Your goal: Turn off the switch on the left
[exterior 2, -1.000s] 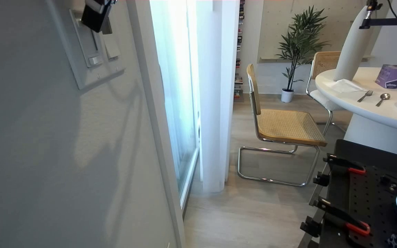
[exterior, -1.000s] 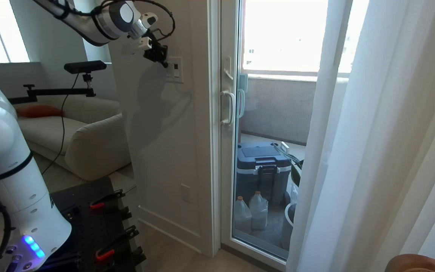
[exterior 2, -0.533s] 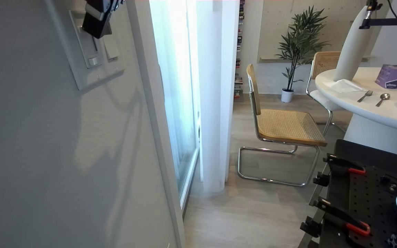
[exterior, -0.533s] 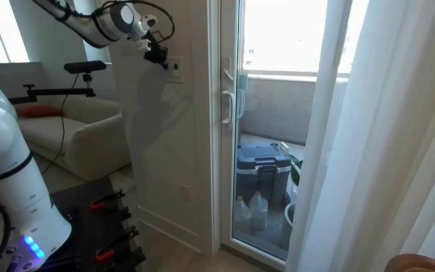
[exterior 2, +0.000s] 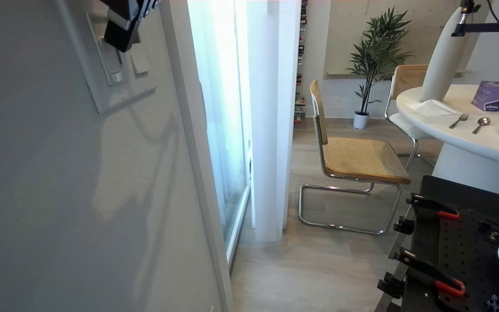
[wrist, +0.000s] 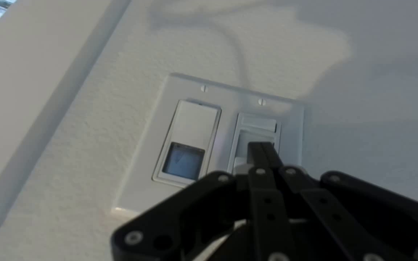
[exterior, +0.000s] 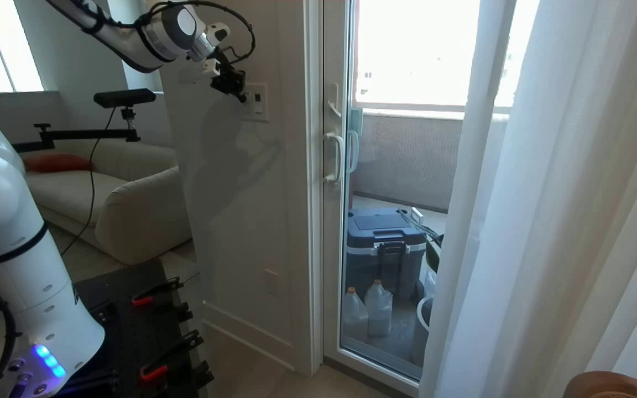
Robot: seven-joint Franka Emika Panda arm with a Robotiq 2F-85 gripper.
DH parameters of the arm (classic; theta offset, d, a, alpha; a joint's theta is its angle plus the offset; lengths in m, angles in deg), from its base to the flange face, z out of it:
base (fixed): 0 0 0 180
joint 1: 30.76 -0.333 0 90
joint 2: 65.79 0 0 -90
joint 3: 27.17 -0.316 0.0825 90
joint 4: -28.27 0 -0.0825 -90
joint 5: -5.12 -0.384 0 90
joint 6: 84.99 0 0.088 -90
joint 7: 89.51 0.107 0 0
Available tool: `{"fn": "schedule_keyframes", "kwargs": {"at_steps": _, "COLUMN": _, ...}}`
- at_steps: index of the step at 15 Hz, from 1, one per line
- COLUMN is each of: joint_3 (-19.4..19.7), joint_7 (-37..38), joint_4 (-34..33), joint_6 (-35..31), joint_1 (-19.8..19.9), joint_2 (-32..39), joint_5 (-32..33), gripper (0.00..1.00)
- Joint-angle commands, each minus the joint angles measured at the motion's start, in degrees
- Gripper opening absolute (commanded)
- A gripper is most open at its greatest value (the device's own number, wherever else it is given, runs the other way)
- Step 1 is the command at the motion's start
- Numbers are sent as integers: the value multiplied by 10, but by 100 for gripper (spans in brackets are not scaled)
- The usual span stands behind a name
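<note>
Two fingers (wrist: 254,156) of the gripper (wrist: 261,145) are lying flat against each other with nothing between them, probably so that they are working as one blunt prod rather than a pincer. They are standing right in front of the left switch (wrist: 252,135), which is sitting in a shared wall plate (wrist: 223,137) near the glass door (exterior: 333,237); the wrist view is showing this switch to the right, apparently because that view is standing upside down. Whether the fingers are touching it, the views are not making clear. The arm (exterior: 155,41) is holding the gripper tilted downward from above, presumably because a downward push is suiting this switch, if it is working as a slider.

The left switch is facing straight out from the wall (exterior 2: 59,173). Its long axis is running up and down, parallel to that of the right switch (wrist: 189,139) just beside it. Its small button (exterior 2: 117,77) is marking the lower end in an exterior view; in the wrist view that end is pointing upward, on a slant. Nothing is telling whether the switch is standing on or off.
</note>
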Motion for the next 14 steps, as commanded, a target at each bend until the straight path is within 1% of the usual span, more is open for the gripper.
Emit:
{"fn": "schedule_keyframes", "kwargs": {"at_steps": 1, "joint_3": -8, "joint_7": 24, "joint_4": -22, "joint_6": -16, "joint_1": 12, "joint_2": 33, "joint_5": 25, "gripper": 0}}
{"fn": "schedule_keyframes", "kwargs": {"at_steps": 14, "joint_3": -8, "joint_7": 43, "joint_4": -28, "joint_6": -12, "joint_1": 12, "joint_2": 41, "joint_5": 47, "gripper": 0}}
